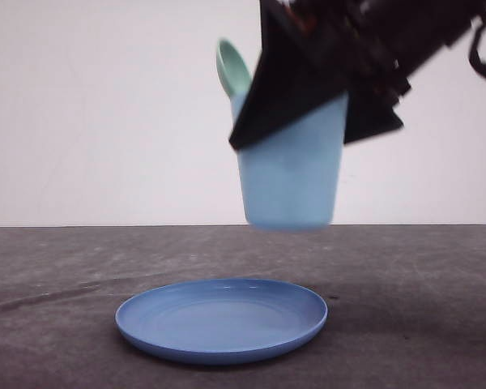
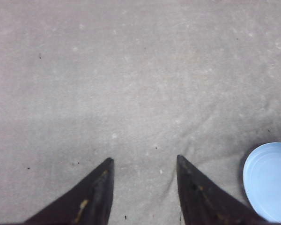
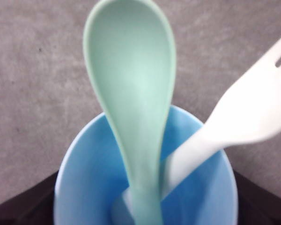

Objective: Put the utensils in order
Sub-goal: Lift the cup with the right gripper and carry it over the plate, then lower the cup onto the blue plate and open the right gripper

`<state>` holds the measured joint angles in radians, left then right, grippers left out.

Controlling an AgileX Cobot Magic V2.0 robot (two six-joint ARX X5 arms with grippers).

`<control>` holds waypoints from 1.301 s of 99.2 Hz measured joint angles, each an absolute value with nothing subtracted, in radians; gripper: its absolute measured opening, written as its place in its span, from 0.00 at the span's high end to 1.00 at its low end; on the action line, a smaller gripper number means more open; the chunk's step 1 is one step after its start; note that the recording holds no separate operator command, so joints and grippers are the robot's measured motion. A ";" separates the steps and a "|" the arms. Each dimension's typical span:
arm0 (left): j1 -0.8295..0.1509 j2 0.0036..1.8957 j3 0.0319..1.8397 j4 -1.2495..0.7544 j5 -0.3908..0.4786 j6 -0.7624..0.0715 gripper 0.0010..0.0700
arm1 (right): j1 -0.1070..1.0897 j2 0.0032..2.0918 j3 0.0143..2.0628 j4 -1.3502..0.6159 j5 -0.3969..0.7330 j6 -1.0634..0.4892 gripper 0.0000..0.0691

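A mint-green spoon (image 3: 131, 89) and a white fork (image 3: 239, 117) stand handle-down inside a light blue cup (image 3: 79, 187), heads sticking out above its rim, over a grey table (image 3: 33, 70).

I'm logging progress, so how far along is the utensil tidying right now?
Done: the spoon and fork both stand in the cup. In hand: the right gripper holds that cup in the air above the plate. Left: setting the cup down, likely on the plate. The left gripper is open and idle.
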<state>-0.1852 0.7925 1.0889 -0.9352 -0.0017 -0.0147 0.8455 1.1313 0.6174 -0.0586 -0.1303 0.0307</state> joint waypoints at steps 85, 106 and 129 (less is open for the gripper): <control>-0.186 0.793 1.089 -0.935 -0.002 -0.015 0.66 | 0.857 1.470 0.566 0.409 -0.130 0.026 0.31; -0.186 0.793 1.089 -0.935 -0.002 -0.015 0.66 | 0.857 1.508 0.566 0.419 -0.131 0.023 0.31; -0.186 0.793 1.089 -0.935 -0.002 -0.015 0.66 | 0.857 1.508 0.566 0.420 -0.161 0.023 0.25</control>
